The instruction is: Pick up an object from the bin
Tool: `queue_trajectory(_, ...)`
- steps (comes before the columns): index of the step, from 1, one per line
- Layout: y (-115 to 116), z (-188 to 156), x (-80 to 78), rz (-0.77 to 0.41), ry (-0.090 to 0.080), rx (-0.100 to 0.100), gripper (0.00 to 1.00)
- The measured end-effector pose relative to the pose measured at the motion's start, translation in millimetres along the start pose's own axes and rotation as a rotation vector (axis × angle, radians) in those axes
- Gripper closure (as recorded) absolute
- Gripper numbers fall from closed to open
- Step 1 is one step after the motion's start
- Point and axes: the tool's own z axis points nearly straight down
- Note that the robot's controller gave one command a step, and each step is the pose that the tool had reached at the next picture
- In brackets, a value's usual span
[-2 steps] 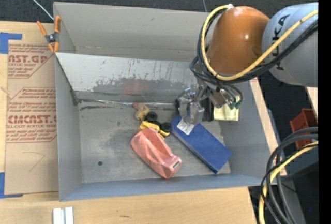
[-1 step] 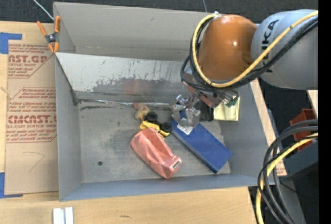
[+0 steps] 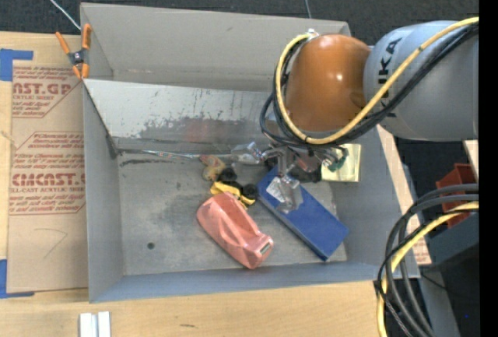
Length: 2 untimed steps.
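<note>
Gripper (image 3: 285,189) over the upper-left end of a flat blue rectangular block (image 3: 313,226), right of centre in the bin (image 3: 156,238); its opening cannot be told. Block probably stiff, light, smooth: grasp across the narrow width. Long axis runs from upper-left to lower-right.

Your grey metal bin (image 3: 101,195) carries on its floor a flat blue box (image 3: 315,225) directly beneath the gripper (image 3: 286,191), a pink pouch-like thing (image 3: 233,228) just beside it, and small yellow-and-black bits (image 3: 228,189) near the gripper.
</note>
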Motion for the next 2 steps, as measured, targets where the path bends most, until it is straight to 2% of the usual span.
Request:
queue_trajectory(1,0,0,0.1,0.0,0.0,0.0,0.0)
queue_trajectory(2,-7,41,20.7,-0.229,-0.008,0.005,0.0)
